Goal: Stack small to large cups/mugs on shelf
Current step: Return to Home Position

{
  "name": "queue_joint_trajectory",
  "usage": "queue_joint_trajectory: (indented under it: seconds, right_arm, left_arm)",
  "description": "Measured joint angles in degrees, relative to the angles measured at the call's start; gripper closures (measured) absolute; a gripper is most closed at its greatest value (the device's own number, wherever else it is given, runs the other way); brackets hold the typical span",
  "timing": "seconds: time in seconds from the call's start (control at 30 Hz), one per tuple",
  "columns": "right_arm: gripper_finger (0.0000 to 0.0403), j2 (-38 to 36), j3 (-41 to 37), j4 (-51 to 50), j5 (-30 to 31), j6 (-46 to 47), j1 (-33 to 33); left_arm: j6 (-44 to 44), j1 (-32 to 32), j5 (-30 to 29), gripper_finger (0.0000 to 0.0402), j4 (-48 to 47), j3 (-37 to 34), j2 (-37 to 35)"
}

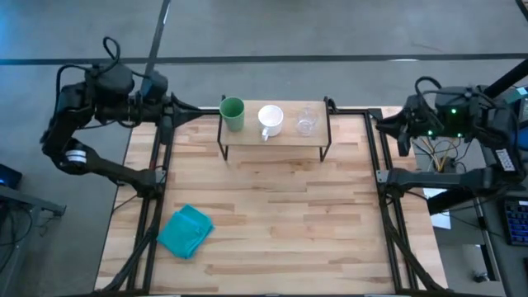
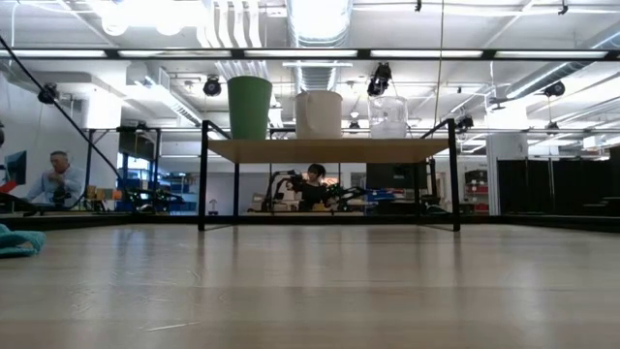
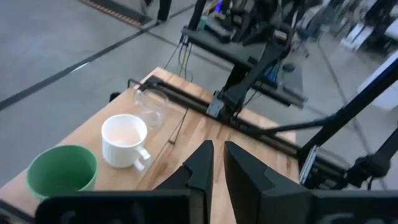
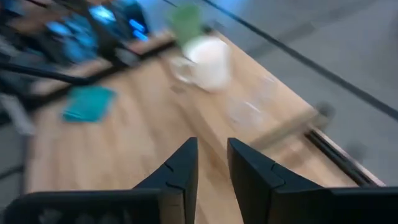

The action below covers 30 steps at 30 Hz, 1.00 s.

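On the low wooden shelf (image 1: 280, 137) at the table's far edge, three vessels stand upright on their bases in a row: a green cup (image 1: 233, 113) on the left, a white handled mug (image 1: 271, 120) in the middle, and a clear glass (image 1: 306, 121) on the right. The low view shows them on the shelf board (image 2: 329, 149): the cup (image 2: 250, 107), the mug (image 2: 319, 113) and the glass (image 2: 387, 116). My left gripper (image 1: 172, 115) hovers left of the shelf, its fingers (image 3: 202, 165) close together and empty. My right gripper (image 1: 388, 125) hovers right of the shelf, also empty.
A teal folded cloth (image 1: 186, 231) lies on the table near its front left. Black frame rails (image 1: 157, 190) run along the table's left and right sides. The wide tabletop (image 1: 280, 214) stretches in front of the shelf. People sit in the room beyond (image 2: 58, 179).
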Motion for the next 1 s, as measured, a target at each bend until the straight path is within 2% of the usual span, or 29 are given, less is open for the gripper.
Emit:
queue_joint_trajectory:
  seconds: [0.13,0.37,0.6,0.8,1.0]
  right_arm:
    - [0.0326,-6.24,-9.09,11.99,-7.39,-0.09,0.0]
    - [0.0328,-14.47,-21.36,21.54,-8.12,5.71,0.0]
    - [0.0321,-20.39,-32.07,31.31,-8.55,6.41,0.0]
    - [0.0328,-23.27,-41.08,42.82,-16.03,8.27,0.0]
    - [0.0328,-23.92,-47.95,51.7,-17.08,10.57,0.0]
  left_arm:
    - [-0.75,0.02,0.13,0.0378,7.26,-8.14,-4.94]
    - [-0.85,0.01,1.29,0.0378,21.42,-24.6,-13.26]
    - [-2.45,0.02,3.91,0.0378,36.41,-41.85,-20.67]
    - [-2.58,0.0,8.18,0.0378,51.88,-55.66,-27.23]
    - [-2.26,-0.04,10.62,0.0378,53.62,-65.06,-34.68]
